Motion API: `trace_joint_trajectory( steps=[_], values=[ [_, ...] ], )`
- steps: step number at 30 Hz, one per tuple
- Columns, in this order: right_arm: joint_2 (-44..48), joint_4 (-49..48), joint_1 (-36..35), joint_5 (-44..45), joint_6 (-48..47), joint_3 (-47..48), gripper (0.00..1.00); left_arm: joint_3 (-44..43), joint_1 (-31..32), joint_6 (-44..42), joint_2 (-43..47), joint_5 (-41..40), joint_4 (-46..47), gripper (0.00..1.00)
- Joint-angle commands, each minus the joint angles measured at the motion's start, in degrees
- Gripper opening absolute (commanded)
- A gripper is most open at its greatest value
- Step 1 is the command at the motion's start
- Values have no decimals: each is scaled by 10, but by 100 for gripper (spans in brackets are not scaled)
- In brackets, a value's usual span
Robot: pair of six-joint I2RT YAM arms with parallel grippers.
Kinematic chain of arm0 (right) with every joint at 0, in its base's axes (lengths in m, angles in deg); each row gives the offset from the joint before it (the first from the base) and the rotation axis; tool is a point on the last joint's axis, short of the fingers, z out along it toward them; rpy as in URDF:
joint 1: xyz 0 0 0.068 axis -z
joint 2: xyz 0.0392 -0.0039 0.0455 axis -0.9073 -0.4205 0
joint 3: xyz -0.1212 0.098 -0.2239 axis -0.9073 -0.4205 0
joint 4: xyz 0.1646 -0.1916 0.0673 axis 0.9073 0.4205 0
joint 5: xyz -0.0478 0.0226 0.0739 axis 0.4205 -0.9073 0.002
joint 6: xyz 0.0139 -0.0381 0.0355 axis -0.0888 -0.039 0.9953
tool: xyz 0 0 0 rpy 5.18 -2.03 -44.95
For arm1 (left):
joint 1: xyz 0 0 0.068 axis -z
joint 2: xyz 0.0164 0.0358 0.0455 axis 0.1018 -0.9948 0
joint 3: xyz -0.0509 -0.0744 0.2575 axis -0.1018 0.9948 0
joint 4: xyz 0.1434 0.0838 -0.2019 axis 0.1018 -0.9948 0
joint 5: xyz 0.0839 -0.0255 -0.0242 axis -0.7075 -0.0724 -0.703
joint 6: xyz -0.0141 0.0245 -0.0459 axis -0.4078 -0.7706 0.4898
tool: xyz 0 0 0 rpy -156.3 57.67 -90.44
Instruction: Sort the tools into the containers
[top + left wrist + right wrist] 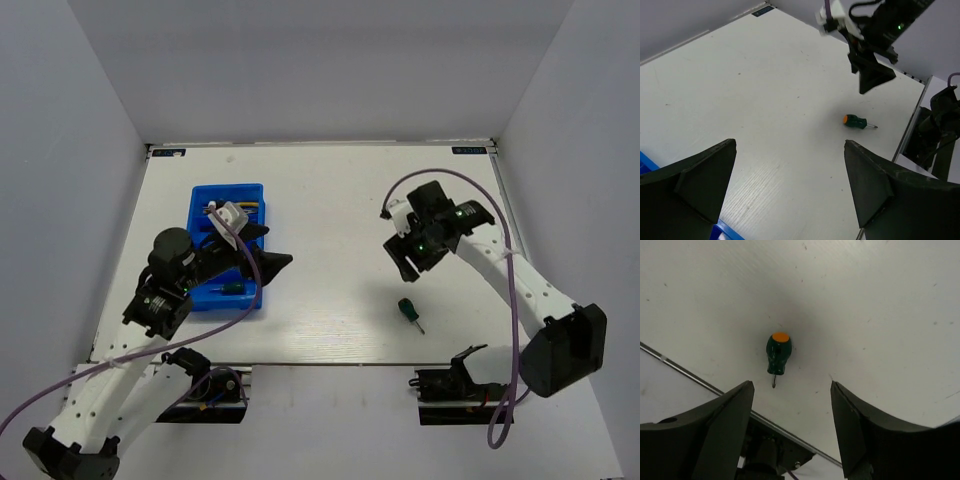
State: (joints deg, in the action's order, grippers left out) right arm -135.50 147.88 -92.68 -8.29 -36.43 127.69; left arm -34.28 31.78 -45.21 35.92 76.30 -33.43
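Note:
A stubby green-handled screwdriver point(409, 312) with an orange cap lies alone on the white table, right of centre near the front edge. It also shows in the right wrist view point(778, 354) and the left wrist view point(856, 121). The blue tray point(200, 198) stands at the left, partly hidden by my left arm, with yellow-handled pliers point(221, 211) and a green-handled screwdriver point(231, 288) in its compartments. My left gripper point(270, 262) is open and empty just right of the tray. My right gripper point(404, 262) is open and empty, raised behind the loose screwdriver.
The table's front edge point(700, 382) runs just beyond the screwdriver's tip, with the right arm's base mount point(455, 385) below it. Grey walls close in the table on three sides.

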Motion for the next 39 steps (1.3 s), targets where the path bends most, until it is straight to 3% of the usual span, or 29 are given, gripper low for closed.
trace_joint_trajectory(
  steps=[1, 8, 23, 31, 35, 38, 39],
  values=[
    [18, 4, 5, 3, 6, -94, 69, 30, -4, -26, 17, -18, 27, 99],
    [16, -67, 5, -19, 43, -187, 67, 43, -4, -26, 28, -13, 20, 99],
    [-103, -172, 0, -3, 88, -205, 63, 54, -4, -31, 48, -7, 20, 99],
    [-94, -174, 0, 8, 88, -249, 61, 54, -4, -31, 48, -7, 20, 99],
    [-93, -184, 0, 13, 88, -267, 57, 54, -4, -31, 48, -7, 20, 99],
    [-101, -184, -1, 3, 88, -261, 48, 54, -4, -31, 48, -7, 20, 99],
    [-104, -184, -1, 0, 90, -256, 39, 54, -4, -31, 48, -7, 20, 99]
  ],
)
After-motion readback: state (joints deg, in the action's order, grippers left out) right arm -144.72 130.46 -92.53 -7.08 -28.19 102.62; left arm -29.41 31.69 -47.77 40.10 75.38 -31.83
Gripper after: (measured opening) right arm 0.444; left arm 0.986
